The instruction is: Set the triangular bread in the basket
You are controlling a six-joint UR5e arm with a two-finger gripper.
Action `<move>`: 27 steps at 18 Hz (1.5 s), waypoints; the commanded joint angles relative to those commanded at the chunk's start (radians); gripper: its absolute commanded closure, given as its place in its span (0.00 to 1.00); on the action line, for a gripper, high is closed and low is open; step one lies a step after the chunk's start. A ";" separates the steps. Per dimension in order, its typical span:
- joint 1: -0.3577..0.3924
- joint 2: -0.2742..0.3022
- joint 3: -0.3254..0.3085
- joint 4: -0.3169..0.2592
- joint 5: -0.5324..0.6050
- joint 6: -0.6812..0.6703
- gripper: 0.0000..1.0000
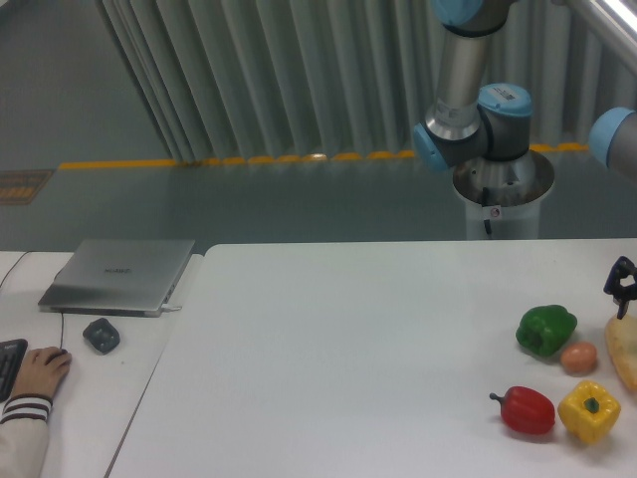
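The triangular bread (625, 353) is a pale tan piece lying at the table's right edge, cut off by the frame. My gripper (621, 286) shows as a dark shape at the right edge, just above the bread's far end. Most of it is out of frame, so I cannot tell how its jaws stand. No basket is in view.
A green pepper (546, 330), a small brown egg (578, 358), a red pepper (527, 410) and a yellow pepper (589, 410) lie just left of the bread. A closed laptop (119, 276), a mouse (101, 335) and a person's hand (40, 370) are on the side desk at left.
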 joint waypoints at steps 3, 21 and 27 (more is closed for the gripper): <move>0.002 -0.014 0.012 0.000 0.000 0.000 0.00; 0.003 -0.069 0.020 0.000 0.002 -0.003 0.00; 0.002 -0.077 0.012 -0.003 0.005 -0.006 0.00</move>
